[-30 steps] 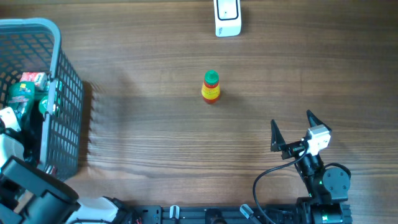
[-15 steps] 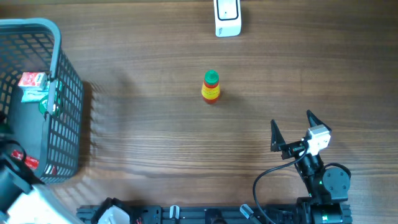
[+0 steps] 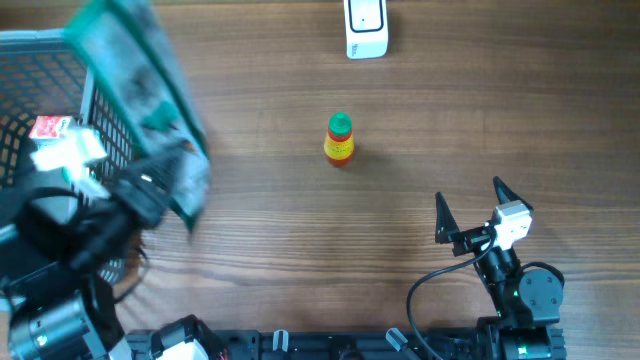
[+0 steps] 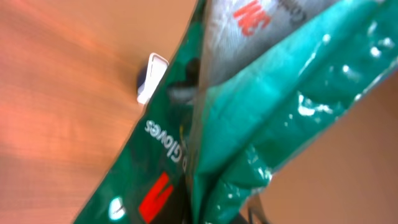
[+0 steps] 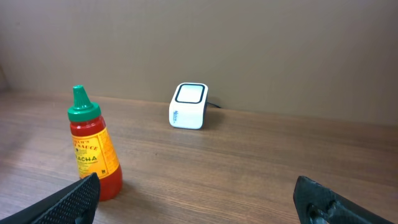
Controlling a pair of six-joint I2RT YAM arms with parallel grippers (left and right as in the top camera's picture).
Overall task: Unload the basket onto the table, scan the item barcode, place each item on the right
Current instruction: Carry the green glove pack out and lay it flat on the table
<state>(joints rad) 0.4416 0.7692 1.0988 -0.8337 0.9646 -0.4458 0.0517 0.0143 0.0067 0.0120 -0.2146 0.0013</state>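
Clearly the carrying step is in hand: the left claw (image 3: 165, 190) is clenched on the lower end of the green glove packet (image 3: 135, 95), which hangs tilted in the upper left of the overhead frame, raised above the right wall of the basket (image 3: 50, 40). The scanner (image 3: 366, 28) stands at the top centre, well apart from it, with a sauce bottle (image 3: 339, 140) upright on the counter (image 3: 260, 230) between. The right claw (image 3: 468, 190) rests in the lower right, spread wide and empty. Next, the packet likely has to travel across to the scanner and be turned so its barcode faces the window. No barcode shows in either view, so which face carries it I cannot tell.
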